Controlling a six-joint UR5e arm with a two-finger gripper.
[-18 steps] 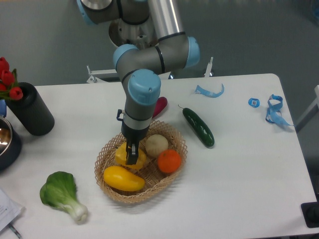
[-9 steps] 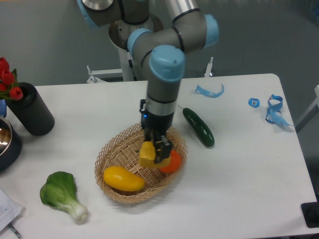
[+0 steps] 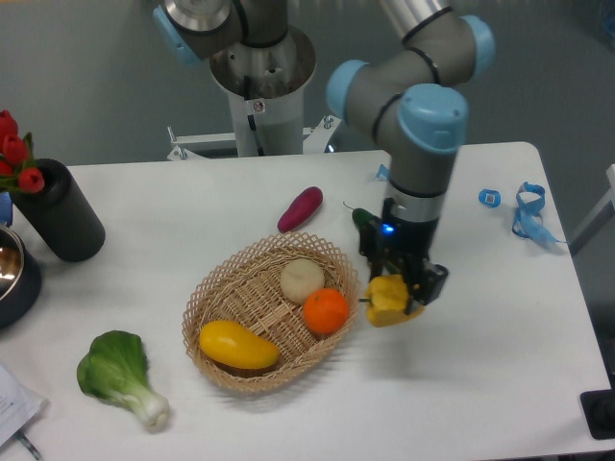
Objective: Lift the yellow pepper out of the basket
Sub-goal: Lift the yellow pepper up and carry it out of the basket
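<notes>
My gripper (image 3: 399, 290) is shut on the yellow pepper (image 3: 387, 300) and holds it above the table just right of the basket (image 3: 229, 288). The pepper is small, blocky and bright yellow, and is partly covered by the black fingers. The tan wicker basket sits at the table's middle. It holds a smooth yellow mango-shaped fruit (image 3: 238, 344), an orange (image 3: 327, 310) and a pale round fruit (image 3: 302, 279).
A green cucumber (image 3: 363, 219) lies partly hidden behind the gripper. A purple sweet potato (image 3: 300, 208) lies behind the basket. A bok choy (image 3: 120, 373) lies front left. A black vase (image 3: 60, 212) with red tulips and a bowl (image 3: 12, 271) stand at far left. Blue ribbon lies far right.
The gripper lifted the yellow pepper out of the basket and carried it to the right, past the basket's rim. The sweet potato and pale fruit are uncovered now.
</notes>
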